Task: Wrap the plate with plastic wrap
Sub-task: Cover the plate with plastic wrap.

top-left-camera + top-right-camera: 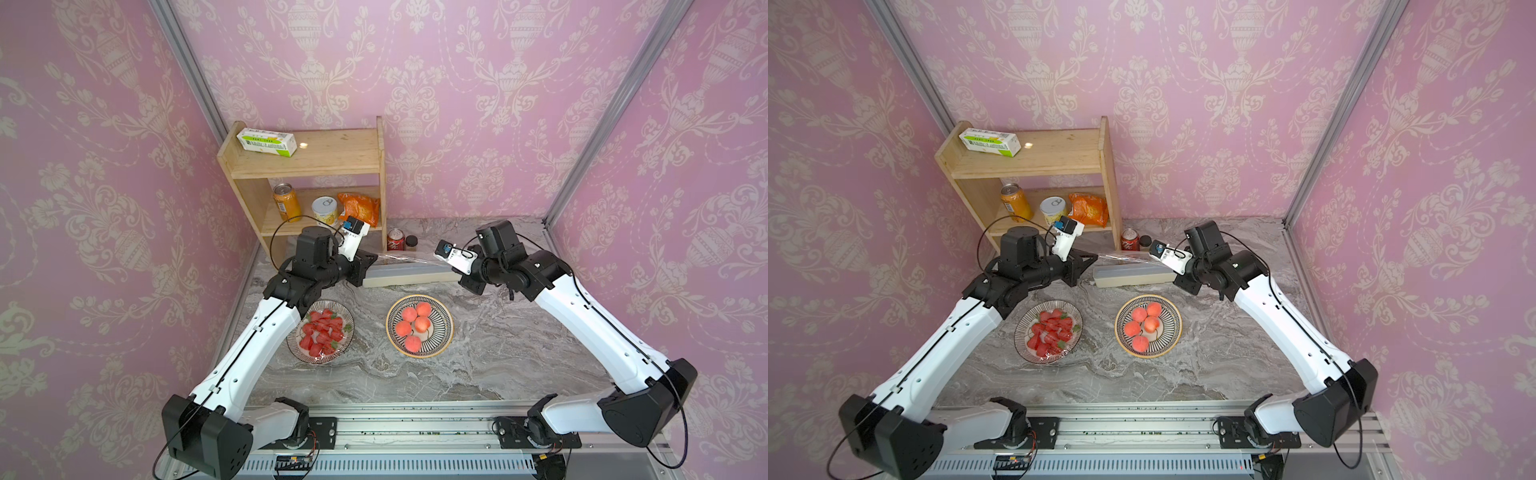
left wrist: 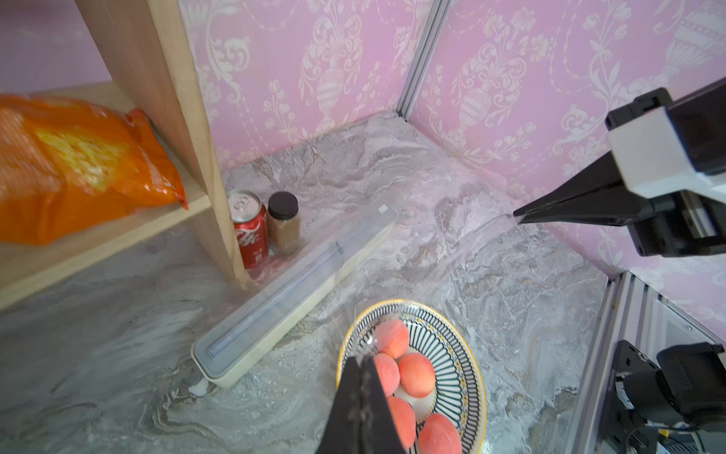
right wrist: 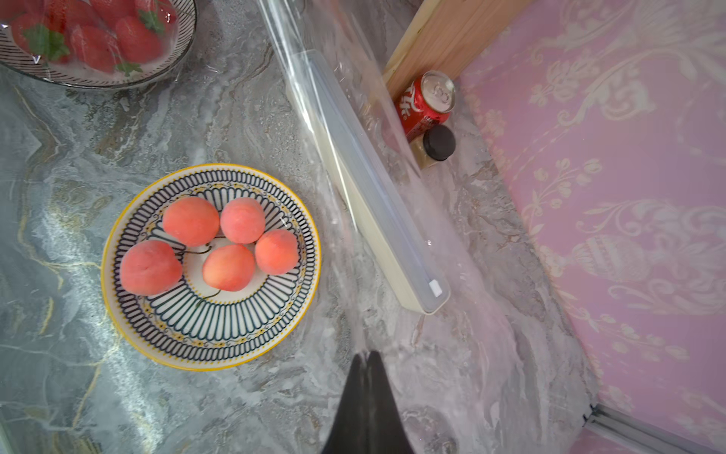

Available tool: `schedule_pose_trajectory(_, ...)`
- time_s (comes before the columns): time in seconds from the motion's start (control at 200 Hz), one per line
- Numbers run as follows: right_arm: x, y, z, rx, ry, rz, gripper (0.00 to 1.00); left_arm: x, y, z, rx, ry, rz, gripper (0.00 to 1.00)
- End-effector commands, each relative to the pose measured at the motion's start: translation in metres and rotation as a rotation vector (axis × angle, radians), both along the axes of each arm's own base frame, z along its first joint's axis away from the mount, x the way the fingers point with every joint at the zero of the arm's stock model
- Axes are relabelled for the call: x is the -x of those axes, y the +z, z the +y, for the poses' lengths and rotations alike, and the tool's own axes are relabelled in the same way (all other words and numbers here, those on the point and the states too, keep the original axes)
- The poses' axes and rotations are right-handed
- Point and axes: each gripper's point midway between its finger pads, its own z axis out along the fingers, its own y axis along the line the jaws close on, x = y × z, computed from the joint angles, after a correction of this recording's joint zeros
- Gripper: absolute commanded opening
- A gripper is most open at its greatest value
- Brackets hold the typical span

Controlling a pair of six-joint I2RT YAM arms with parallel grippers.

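Note:
A sheet of clear plastic wrap (image 1: 405, 259) (image 3: 298, 70) hangs stretched between my two grippers, above its long cream box (image 1: 407, 276) (image 2: 290, 291) (image 3: 377, 196). My left gripper (image 1: 375, 257) (image 2: 363, 355) is shut on one end of the film. The right gripper (image 3: 367, 353) (image 2: 516, 214) is shut on the other end. The yellow-rimmed plate (image 1: 444, 328) (image 1: 1173, 328) (image 3: 196, 346) with several peaches lies on the marble just in front of the box, nearer than the film and uncovered.
A second plate (image 1: 299, 353) (image 3: 118, 78) of strawberries, glossy with film, lies under my left arm. A wooden shelf (image 1: 316, 162) at the back left holds a green-and-white carton (image 1: 266, 142), cans and an orange bag (image 2: 78, 165). A cola can (image 1: 395, 240) and jar (image 1: 411, 241) stand behind the box.

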Motion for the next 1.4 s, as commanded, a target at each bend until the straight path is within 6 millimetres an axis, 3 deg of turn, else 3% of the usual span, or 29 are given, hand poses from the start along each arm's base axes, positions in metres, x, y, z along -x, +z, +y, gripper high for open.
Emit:
schedule_pose_trajectory(0.0,0.032,-0.020,0.002,-0.101,-0.109,0.132,0.00,0.025,-0.037,-0.004,0.018,0.023,0.143,0.00)
schedule_pose_trajectory(0.115,0.062,-0.044,0.004,-0.153,-0.185,0.244,0.00,0.050,-0.064,0.001,0.044,0.062,0.233,0.00)
schedule_pose_trajectory(0.145,0.072,-0.060,0.002,-0.148,-0.206,0.293,0.00,0.055,-0.068,0.002,0.057,0.070,0.248,0.00)
schedule_pose_trajectory(0.245,0.091,-0.075,0.005,-0.200,-0.271,0.373,0.00,0.072,-0.080,0.005,0.085,0.095,0.304,0.00)
schedule_pose_trajectory(0.535,0.123,-0.105,-0.011,-0.243,-0.470,0.517,0.00,0.110,-0.103,-0.012,0.077,0.074,0.428,0.00)
schedule_pose_trajectory(0.555,0.126,-0.107,-0.012,-0.246,-0.481,0.531,0.00,0.116,-0.115,-0.010,0.063,0.079,0.454,0.00)
schedule_pose_trajectory(0.746,0.151,-0.135,-0.015,-0.275,-0.574,0.678,0.00,0.143,-0.138,-0.004,0.023,0.104,0.544,0.00)
schedule_pose_trajectory(1.151,0.173,-0.178,-0.016,-0.240,-0.680,0.809,0.00,0.183,-0.178,-0.004,-0.031,0.097,0.713,0.00)
schedule_pose_trajectory(1.396,0.169,-0.199,-0.014,-0.213,-0.723,0.830,0.00,0.193,-0.213,-0.002,-0.084,0.096,0.761,0.00)
